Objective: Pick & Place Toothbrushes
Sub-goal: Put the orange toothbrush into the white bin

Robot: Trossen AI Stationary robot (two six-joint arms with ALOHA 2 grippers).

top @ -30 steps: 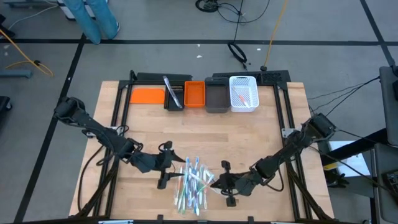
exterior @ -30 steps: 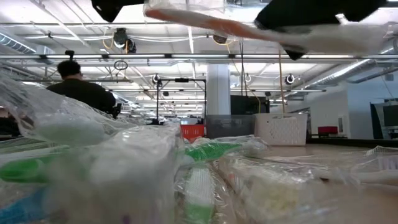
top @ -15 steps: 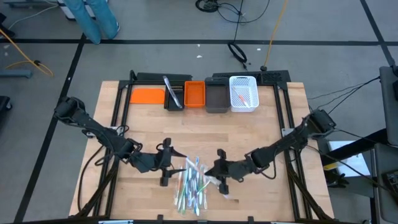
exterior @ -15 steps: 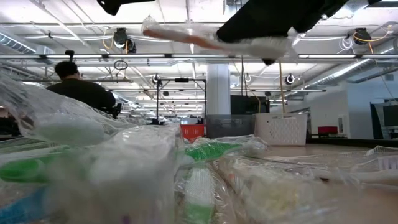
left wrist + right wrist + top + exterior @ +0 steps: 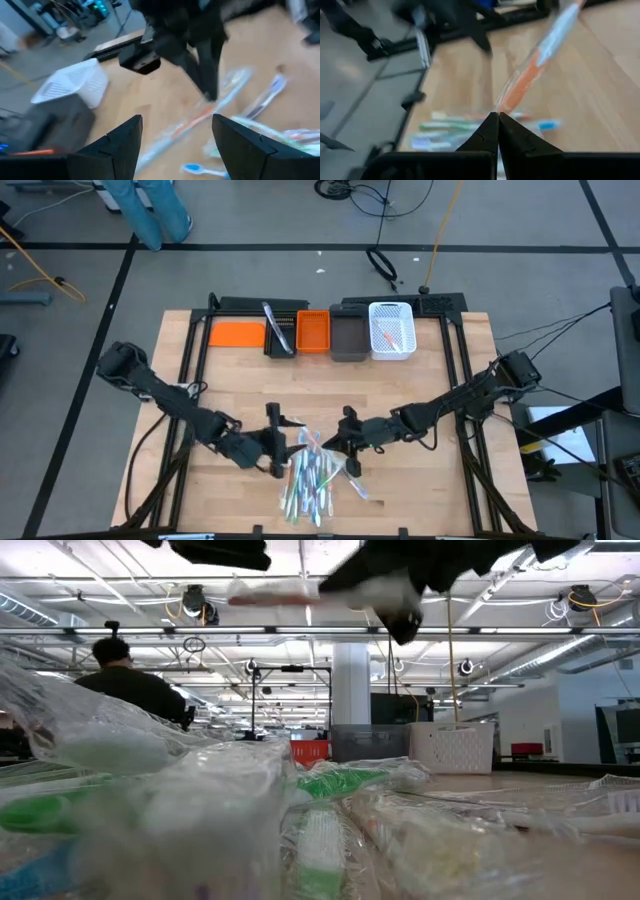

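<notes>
Looking down: right gripper (image 5: 343, 442) pinching one orange clear-wrapped toothbrush (image 5: 316, 439) above the wrapped toothbrush pile (image 5: 308, 480), four bins (image 5: 312, 332) behind | left wrist: left gripper (image 5: 175, 136) fingers spread | low: pile close.

No readable text or labels anywhere

The right gripper (image 5: 338, 444) has its fingers (image 5: 496, 131) pressed together on a wrapped toothbrush (image 5: 536, 64), above the right edge of the toothbrush pile (image 5: 310, 480), its arm stretched in low from the right. The left gripper (image 5: 285, 452) hangs just left of the pile, fingers (image 5: 122, 145) spread wide and holding nothing, facing the right gripper.
</notes>
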